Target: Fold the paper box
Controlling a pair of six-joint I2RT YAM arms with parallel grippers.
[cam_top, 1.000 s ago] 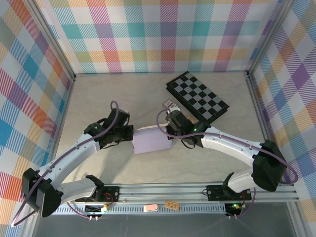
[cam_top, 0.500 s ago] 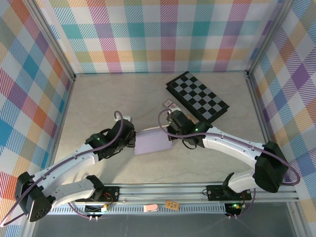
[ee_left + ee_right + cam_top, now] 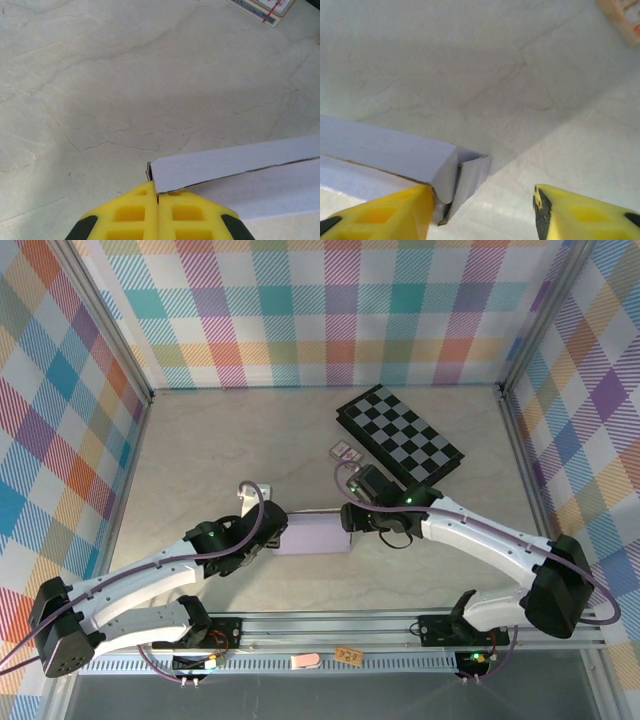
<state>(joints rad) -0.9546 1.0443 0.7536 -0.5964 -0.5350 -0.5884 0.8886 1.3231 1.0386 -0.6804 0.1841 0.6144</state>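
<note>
At the left gripper (image 3: 270, 531): jaws pressed together, seam closed. Box (image 3: 240, 167) corner running straight into that seam, so judged to be nipping a thin edge of the card there, though too thin to make out between the pads.

Right of those jaws: box held up off the table (image 3: 200, 450), long axis stretching directly away from the left jaws towards the right ones, roughly in line between the two. Long lid seam visible along the side wall, slightly gapped. Lavender face up in the top view.

At the right gripper (image 3: 351, 519): jaws spread wide, straddling the box's other end. One finger (image 3: 380, 212) touching the long side at the corner. End flap (image 3: 467, 182) ajar, standing just inside that finger. Other finger (image 3: 585, 212) well apart, over bare table beyond the box end.

Probably the closing of the end flap as the step in hand. Turns on this: flap between the right jaws but hard against one finger, not centred, with the box's length running away leftward from them. Right arm plainly the nearer one to that flap, left arm best placed as the anchor at the far end. Likely calls for a push along the long axis into the flap, not a squeeze across it. Risk of the thin card buckling if pressed off-line.
</note>
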